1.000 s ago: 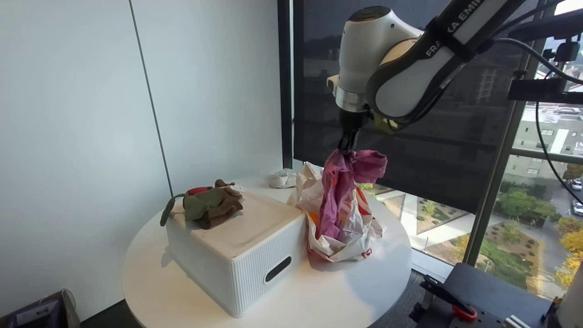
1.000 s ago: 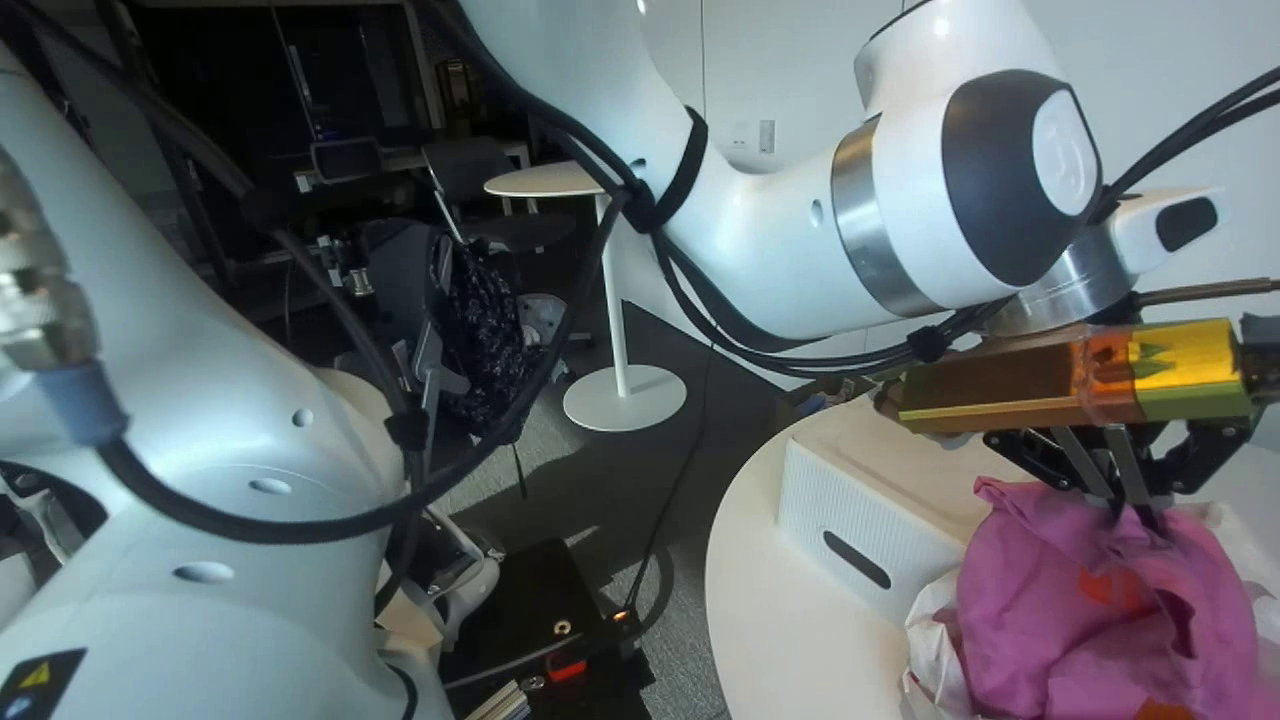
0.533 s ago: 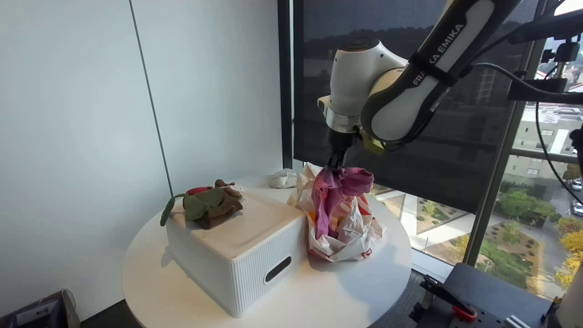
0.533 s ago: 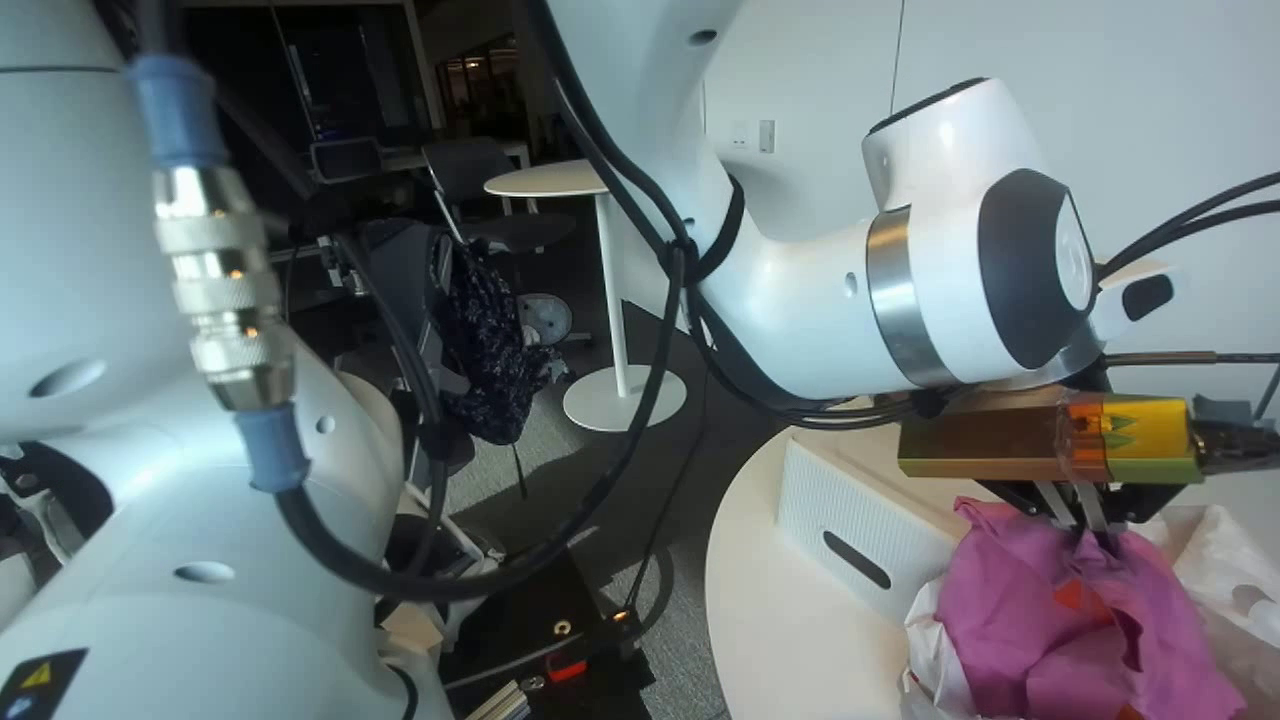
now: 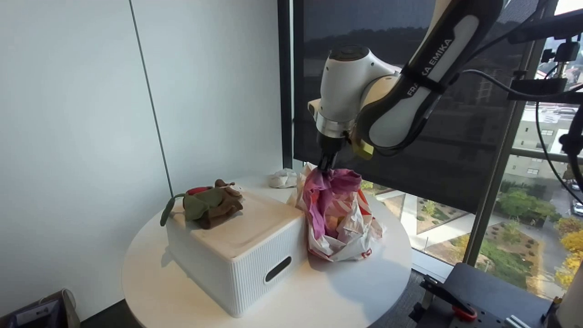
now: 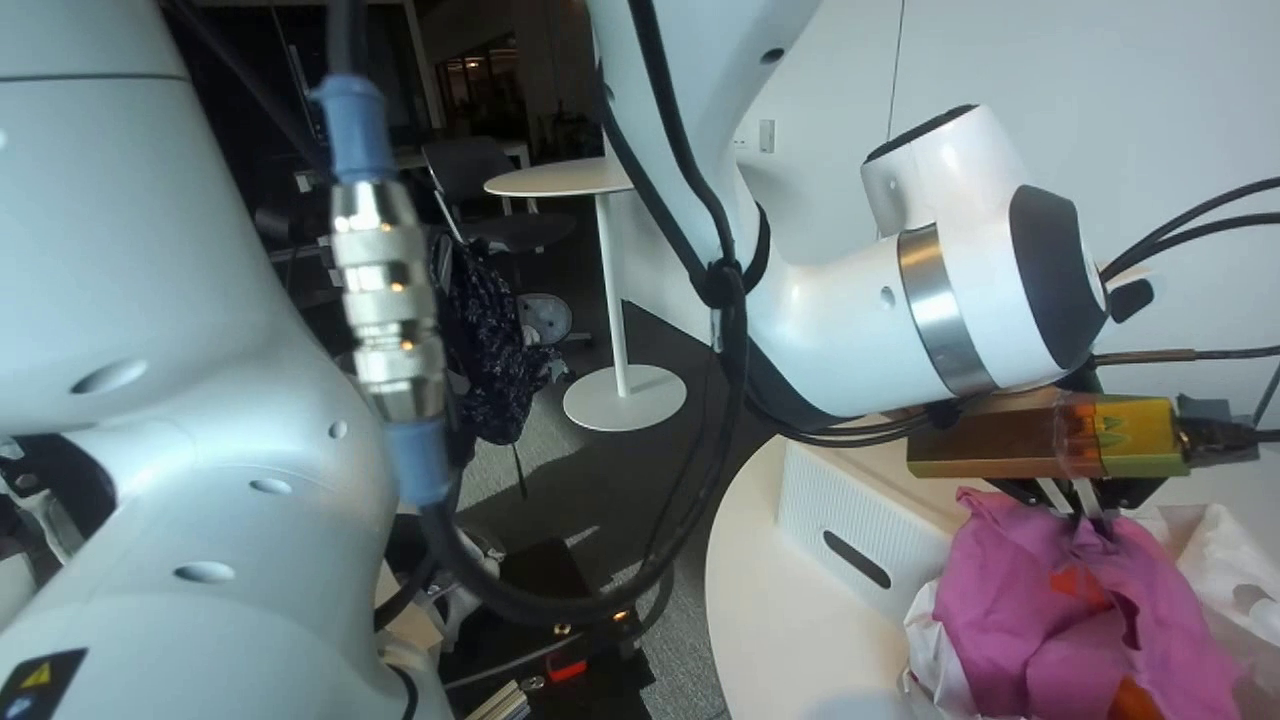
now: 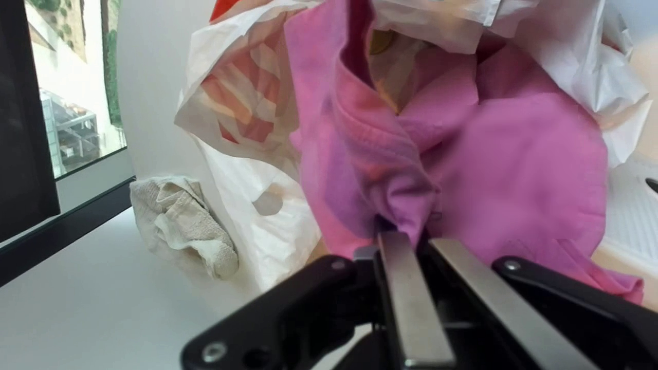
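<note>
My gripper (image 5: 325, 168) points down and is shut on a gathered fold of a pink cloth (image 5: 319, 197). The fingers pinch the cloth in the wrist view (image 7: 417, 237), where the cloth (image 7: 534, 169) spreads out on both sides. The cloth hangs into an open, crumpled white plastic bag (image 5: 348, 246) with red and orange print. The bag also shows in the wrist view (image 7: 280, 231). In an exterior view the cloth (image 6: 1030, 610) hides much of the bag. Something yellow-orange lies inside the bag, too covered to identify.
A white ribbed box (image 5: 273, 228) stands beside the bag on a round white table (image 5: 182, 291). A green and brown soft item (image 5: 207, 205) with a red part lies on the box. A crumpled whitish cloth (image 5: 283, 178) lies behind. A window and dark blind stand close behind.
My gripper has moved down and toward the box, still holding the pink cloth. The cloth hangs lower and has shifted the same way. Bag and box have stayed in place.
</note>
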`<state>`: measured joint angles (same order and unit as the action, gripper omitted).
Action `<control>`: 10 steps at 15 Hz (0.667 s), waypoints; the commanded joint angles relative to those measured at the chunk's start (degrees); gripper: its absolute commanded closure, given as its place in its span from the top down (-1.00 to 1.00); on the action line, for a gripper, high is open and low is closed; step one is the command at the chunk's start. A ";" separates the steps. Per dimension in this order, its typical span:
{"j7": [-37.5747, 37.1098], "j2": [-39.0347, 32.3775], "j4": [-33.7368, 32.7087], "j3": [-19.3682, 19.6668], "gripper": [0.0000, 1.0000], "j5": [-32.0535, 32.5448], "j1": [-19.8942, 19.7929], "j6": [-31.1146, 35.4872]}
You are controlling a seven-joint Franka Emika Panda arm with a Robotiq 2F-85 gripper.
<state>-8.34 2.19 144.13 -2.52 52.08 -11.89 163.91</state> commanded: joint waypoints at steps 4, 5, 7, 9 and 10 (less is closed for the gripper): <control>-8.23 -7.42 -3.35 0.94 -0.96 5.08 -0.43 2.36; -9.99 -8.19 -4.29 1.29 -0.96 6.77 -0.33 2.30; -14.10 -9.37 -6.16 2.25 -0.96 10.63 -0.11 1.18; -17.21 -10.58 -7.34 3.36 -0.96 12.76 -0.33 -0.32; -18.79 -11.02 -7.83 4.09 -0.96 14.19 -0.38 -1.16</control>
<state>-21.96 -6.93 139.08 -0.12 61.82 -12.12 164.25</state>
